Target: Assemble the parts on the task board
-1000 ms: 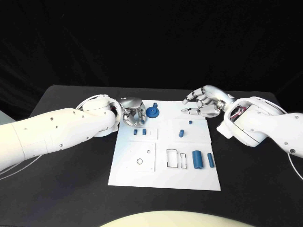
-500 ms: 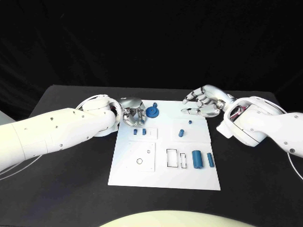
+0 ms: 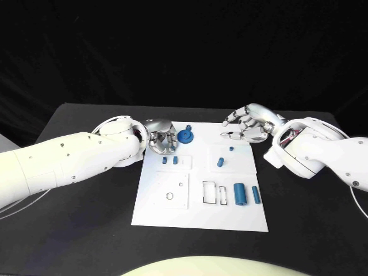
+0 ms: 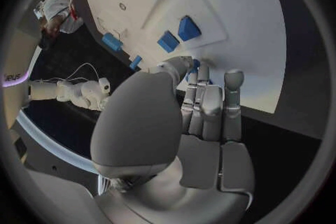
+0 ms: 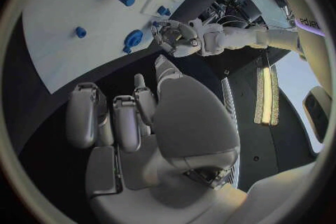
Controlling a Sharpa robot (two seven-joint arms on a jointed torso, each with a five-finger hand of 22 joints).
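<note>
The white task board [image 3: 196,213] lies mid-table. At its far left edge stands a blue round part [image 3: 185,136] with a short peg on top. My left hand [image 3: 161,138] is right beside it. In the left wrist view, my thumb and a fingertip [image 4: 203,74] pinch a separate small blue piece [image 4: 195,63]. My right hand [image 3: 249,123] hovers over the board's far right edge, fingers loosely curved and empty. The right wrist view also shows the round part [image 5: 133,39] and my left hand [image 5: 176,37].
Two small blue blocks [image 3: 169,160] lie just in front of my left hand. A short peg [image 3: 221,161] and a tiny piece [image 3: 230,149] sit mid-board. A thick blue cylinder [image 3: 240,194] and a thin blue rod lie near the board's right side.
</note>
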